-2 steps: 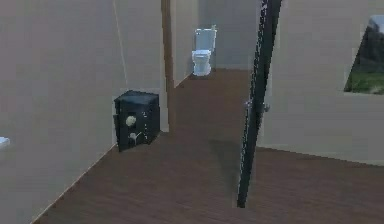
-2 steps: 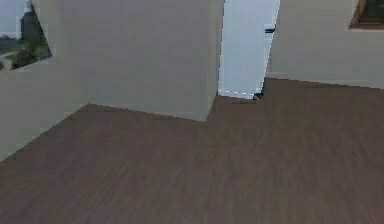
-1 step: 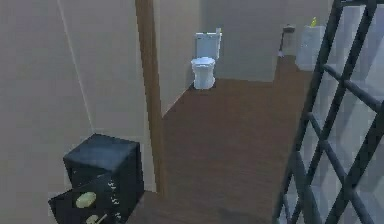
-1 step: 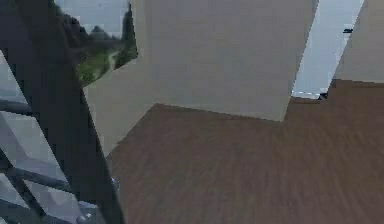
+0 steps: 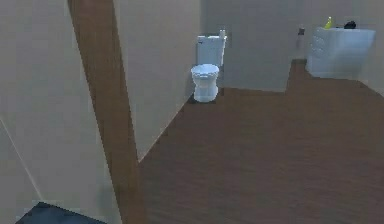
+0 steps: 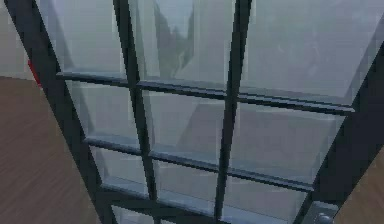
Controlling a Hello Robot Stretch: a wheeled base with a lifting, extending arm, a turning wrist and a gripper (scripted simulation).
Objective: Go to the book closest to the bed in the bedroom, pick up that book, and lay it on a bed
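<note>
In the forward view a dark brown plank floor point(image 5: 260, 150) runs from the near right up to the far walls; a broad brown post point(image 5: 105, 110) crosses the view's left half from top to bottom, leaning as it goes, with a beige wall point(image 5: 40, 90) on either side of it; at the bottom left corner, beside the foot of the post, lies a dark bluish patch of floor point(image 5: 50, 213); a white toilet point(image 5: 207, 75) stands on the planks against the far end of the beige wall, its tank behind the bowl; well apart from it, at the view's upper right, a white bench point(image 5: 340, 52) stands against a grey wall, with a small yellow thing point(image 5: 328, 21) and a small dark thing point(image 5: 349, 24) on top, too small to name; in the arm side view a glazed door point(image 6: 230, 100) with dark bars stands close, its bars dividing pale grey panes point(image 6: 185, 125) that carry faint reflections; a strip of brown plank floor point(image 6: 30, 150) shows at the view's left, with a small red spot point(image 6: 33, 72) beside the frame's edge; a grey metal fitting point(image 6: 322, 213) sits on the frame at the bottom right; how the end effector stands, wide, narrow or holding, cannot be told, nor can where the book lies.
</note>
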